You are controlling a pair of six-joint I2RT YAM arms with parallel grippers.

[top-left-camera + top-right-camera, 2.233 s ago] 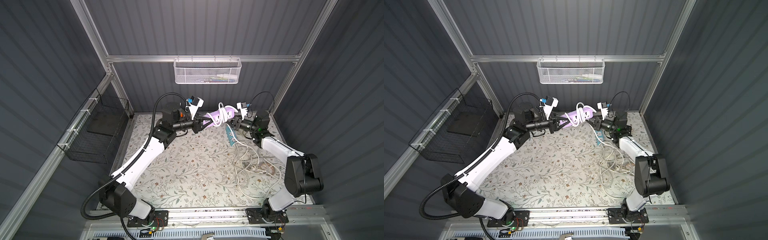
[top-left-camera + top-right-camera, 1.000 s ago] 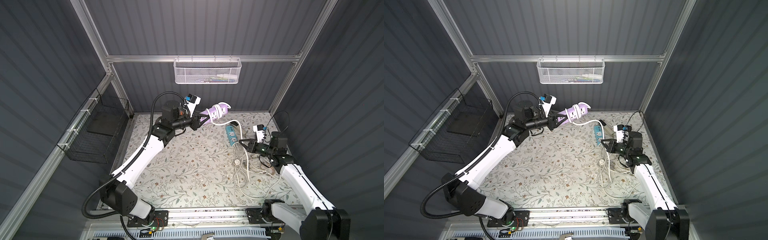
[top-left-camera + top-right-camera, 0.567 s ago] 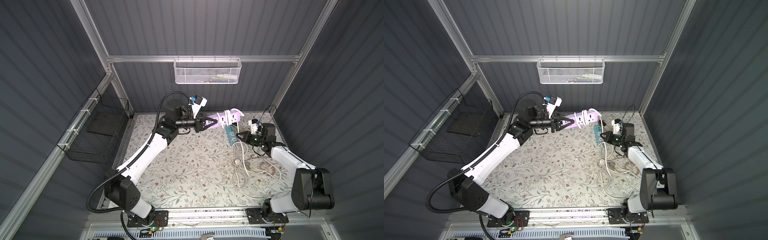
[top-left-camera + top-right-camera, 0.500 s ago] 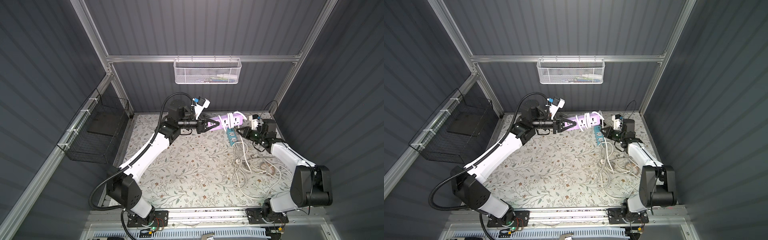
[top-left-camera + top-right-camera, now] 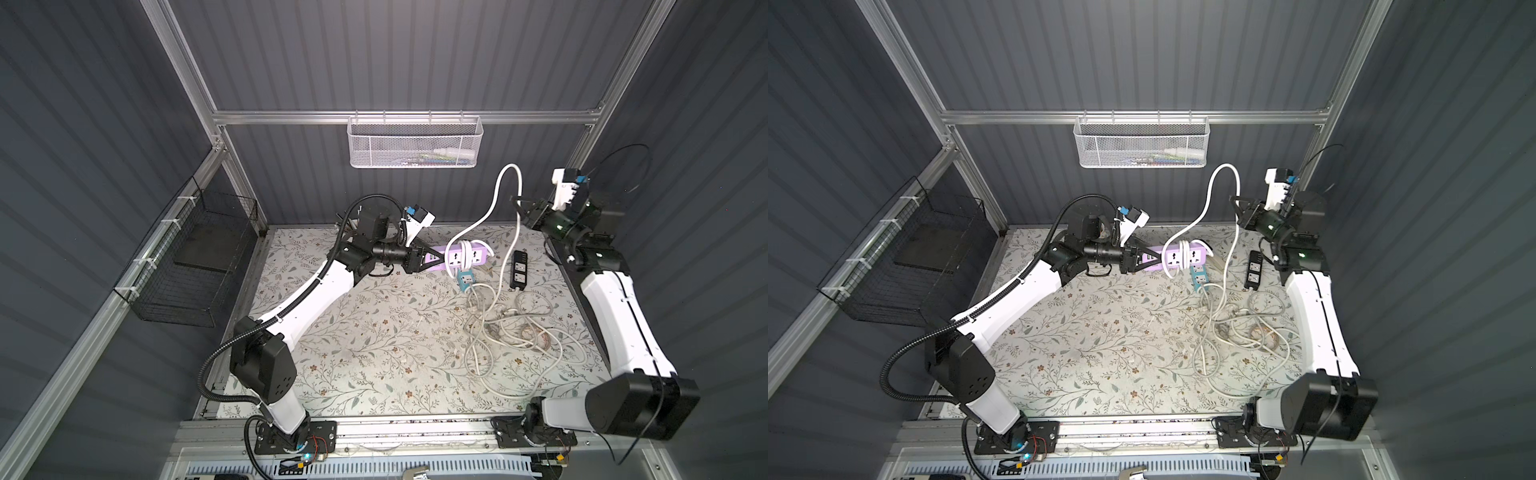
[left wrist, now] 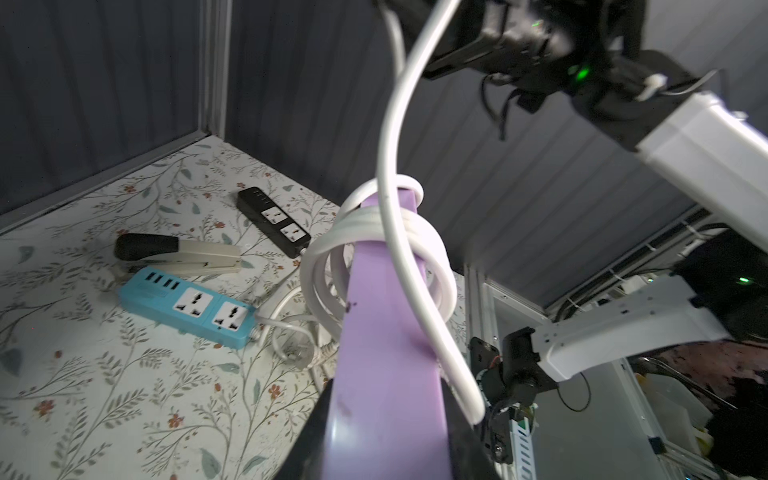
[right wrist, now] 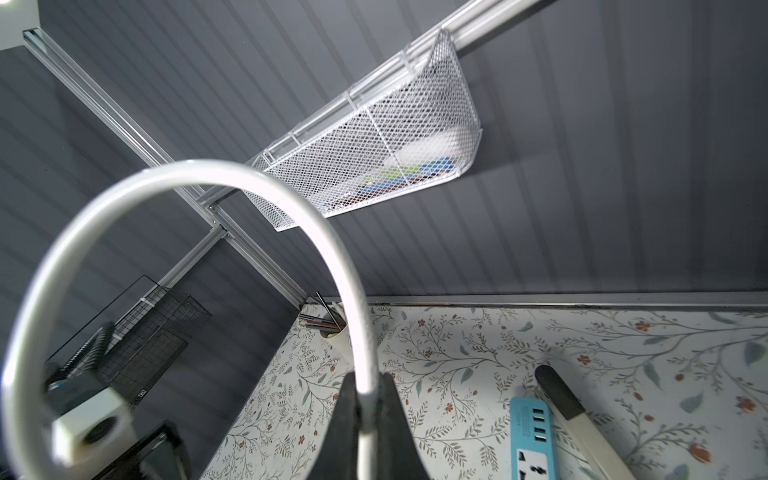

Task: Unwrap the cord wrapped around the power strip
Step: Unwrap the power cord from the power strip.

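My left gripper (image 5: 432, 260) (image 5: 1148, 260) is shut on one end of the purple power strip (image 5: 478, 255) (image 5: 1196, 254), holding it level high above the table. In the left wrist view the power strip (image 6: 386, 332) runs away from the left gripper (image 6: 388, 399), with loose loops of white cord (image 6: 376, 226) round its far half. From the loops the cord (image 5: 494, 199) (image 5: 1208, 187) arcs up and over to my right gripper (image 5: 519, 206) (image 5: 1236, 203), raised at the back right. That right gripper (image 7: 368, 380) is shut on the cord (image 7: 208, 174).
A blue power strip (image 5: 464, 279), a black power strip (image 5: 519, 270) and a stapler (image 6: 178, 253) lie under and beside the purple one. A tangle of pale cords (image 5: 507, 328) covers the right of the table. A white mesh basket (image 5: 413, 143) hangs on the back wall, a black wire basket (image 5: 195, 266) on the left.
The right gripper has risen from beside the power strip to high at the back right, drawing the cord up into a tall arc. The left gripper still holds the strip near the same place.
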